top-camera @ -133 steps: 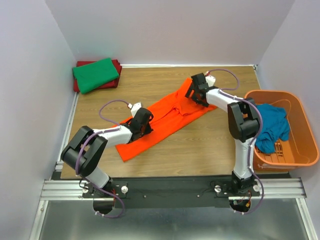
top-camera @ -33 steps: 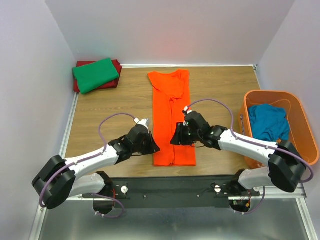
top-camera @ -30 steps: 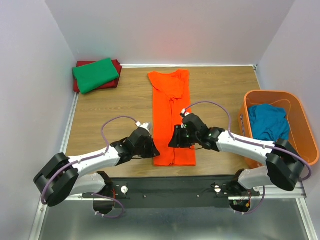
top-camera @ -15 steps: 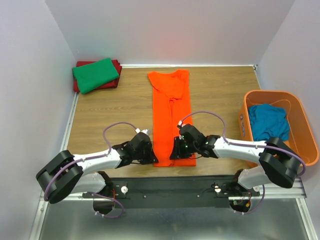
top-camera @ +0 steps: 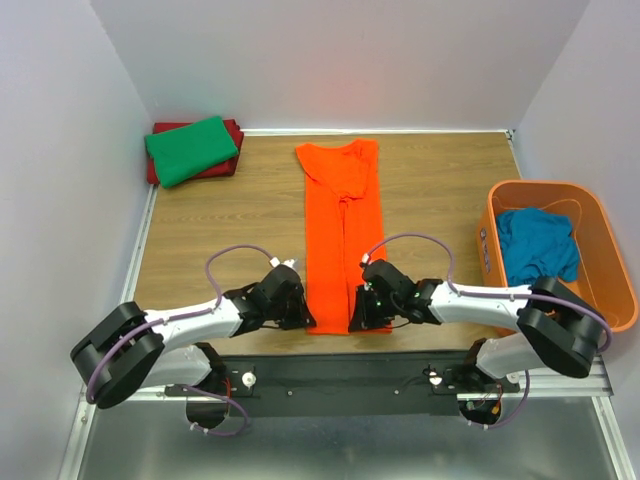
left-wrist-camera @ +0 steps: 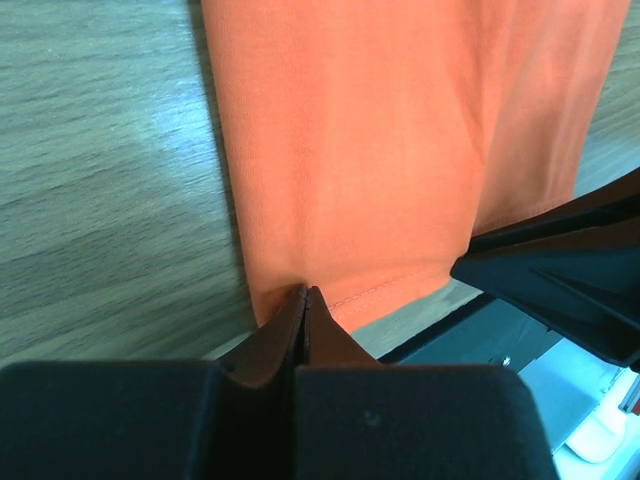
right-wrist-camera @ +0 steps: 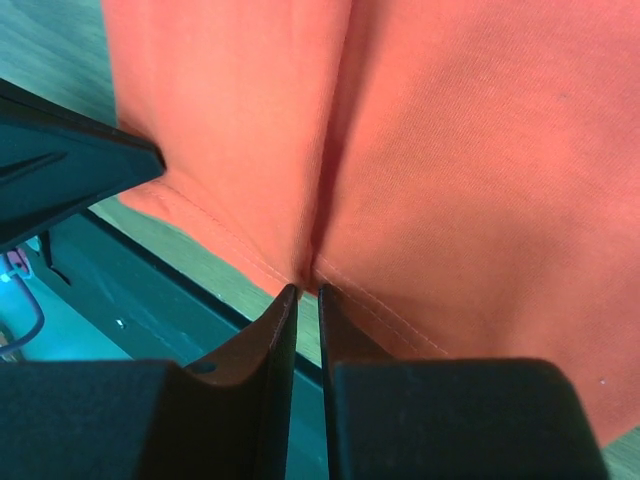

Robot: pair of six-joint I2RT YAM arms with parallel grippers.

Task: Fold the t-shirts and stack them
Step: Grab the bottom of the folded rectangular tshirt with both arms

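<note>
Looking first at the near edge of the table (top-camera: 430,200), I find both arms reaching in low at the hem of the orange t-shirt (top-camera: 340,220), which is the nearest part of the garment to me. The left end effector (left-wrist-camera: 305,295) has its jaws pressed together on the near-left corner of that hem, and from the left wrist view I judge it to be pinching the cloth right at the stitched edge. The right end effector (right-wrist-camera: 308,290) sits on the same hem further to the right, close to the lengthwise crease where two flaps of the shirt meet. Its jaws are narrowed to a thin slit with the tips at the stitching, and I cannot tell whether cloth is caught between them. From both tips the shirt runs straight away from me: it lies flat as a narrow strip, long axis near to far, hem at my end and collar at the far end towards the back wall. Neither arm is nearer than the other, since both are at the hem itself. I judge the coming move to be an opening of both grippers and a fresh grip on this hem. Further out on the right, the teal t-shirt (top-camera: 535,245) is bunched in the orange basket (top-camera: 540,185). In the far left corner the green t-shirt (top-camera: 190,148) lies folded on the dark red t-shirt (top-camera: 235,130).
</note>
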